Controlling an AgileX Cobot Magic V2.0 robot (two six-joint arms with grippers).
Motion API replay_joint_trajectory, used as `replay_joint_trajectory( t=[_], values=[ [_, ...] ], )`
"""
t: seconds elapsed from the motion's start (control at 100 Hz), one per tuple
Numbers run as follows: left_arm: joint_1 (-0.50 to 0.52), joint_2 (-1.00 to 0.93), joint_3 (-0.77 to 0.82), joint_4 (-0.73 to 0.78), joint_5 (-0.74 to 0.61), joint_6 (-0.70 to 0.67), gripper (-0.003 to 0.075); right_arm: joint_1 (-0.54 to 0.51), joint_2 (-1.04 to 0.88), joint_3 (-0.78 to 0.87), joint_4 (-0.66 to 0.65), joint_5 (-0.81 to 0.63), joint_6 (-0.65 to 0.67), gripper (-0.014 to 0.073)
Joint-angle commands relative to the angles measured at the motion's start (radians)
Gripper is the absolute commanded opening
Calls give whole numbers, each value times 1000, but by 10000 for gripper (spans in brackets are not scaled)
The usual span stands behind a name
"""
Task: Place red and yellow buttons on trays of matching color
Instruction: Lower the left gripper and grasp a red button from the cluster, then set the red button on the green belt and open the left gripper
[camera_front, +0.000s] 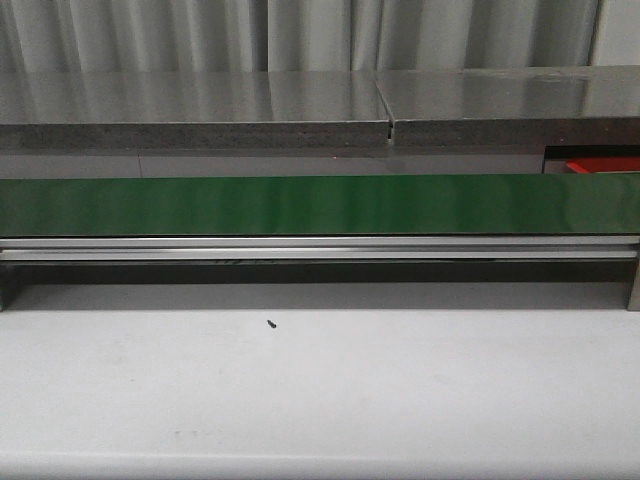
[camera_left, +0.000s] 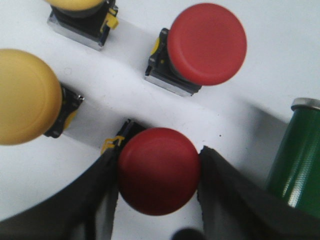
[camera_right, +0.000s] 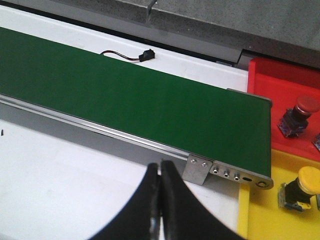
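The left pincer (camera_left: 159, 172) points down at a tilt over the white table (camera_left: 260, 75), its two dark fingers (camera_left: 225, 200) set on either side of a red button (camera_left: 159, 170). The fingers touch or nearly touch the red cap on both flanks, so the pincer is partly open and closed around that button, which stands upright on the table. Just beyond this button stands a second red button (camera_left: 206, 44) on its black and metal base. Beside the held button, on the side away from the green roller (camera_left: 300, 160), sits a yellow button (camera_left: 25, 97), and another yellow button (camera_left: 80, 10) shows only at the picture's edge beyond it. The roller end of the green conveyor belt lies near the held button, apart from it.

The right pincer (camera_right: 160, 200) hangs tilted above the table, just short of the conveyor belt (camera_right: 125, 100); its two black fingers (camera_right: 145, 205) are pressed together with nothing between them. Past the belt's end lie a red tray (camera_right: 280, 80) and, touching it, a yellow tray (camera_right: 260, 220). A red button (camera_right: 298, 116) sits in the red tray and a yellow button (camera_right: 302, 187) in the yellow tray. A small black connector on a wire (camera_right: 145, 54) lies on the table on the belt's far side.

In the front view neither arm shows; the belt (camera_front: 300, 205) runs across, with a small dark speck (camera_front: 271, 323) on the table before it
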Motion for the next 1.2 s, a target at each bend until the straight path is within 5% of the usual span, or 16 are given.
replay_joint_trajectory(
  t=[0.0,0.14,0.59,1.19],
  values=[
    [1,-56,-32,-23,-29,-11,114,2,-1,-26,18,-61,-6,-67],
    [1,-64,-43,-25,8,-11,-20,2,-1,-26,18,-61,-6,-67],
    [-34,-298,-52,-107,133,61,-19,2,-1,-26,18,-61,-6,-67],
    [-208,-351,147,-134,20,99,-18,2,-1,-26,18,-61,-6,-67]
  ],
)
